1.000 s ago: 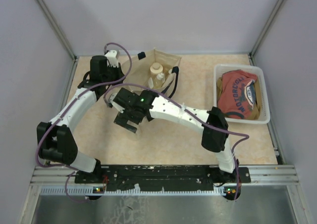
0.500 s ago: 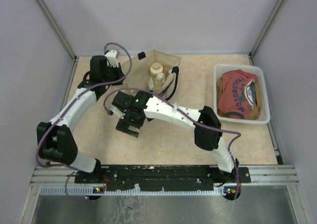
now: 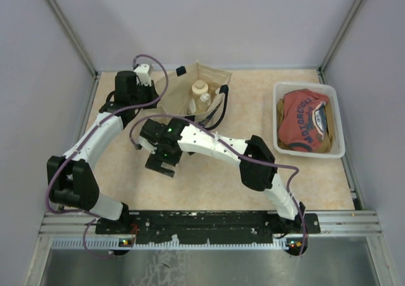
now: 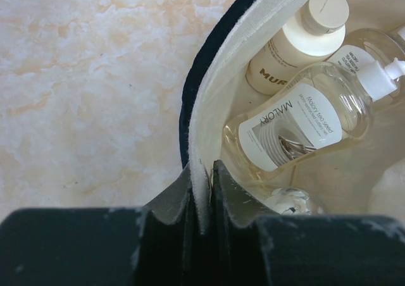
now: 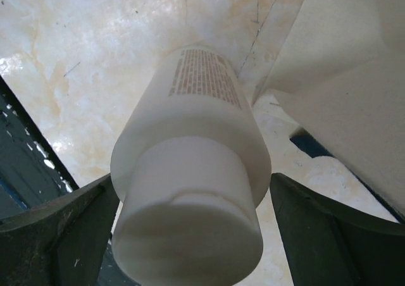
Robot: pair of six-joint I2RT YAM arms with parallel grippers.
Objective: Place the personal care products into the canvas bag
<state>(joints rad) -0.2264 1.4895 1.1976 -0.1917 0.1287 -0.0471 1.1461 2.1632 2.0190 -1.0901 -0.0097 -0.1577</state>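
On beige marbled tabletop [image 3: 253,109] | canvas bag [image 3: 209,74], white tub [image 3: 308,85] | lilac walls [image 3: 209,20] around

Top camera looks down; close wrist cameras share the canvas bag [image 4: 206,109].

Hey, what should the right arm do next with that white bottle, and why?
Probably close the right gripper on the white bottle: it sits between the open fingers, not yet gripped, beside the canvas bag, whose rim the left gripper pinches.
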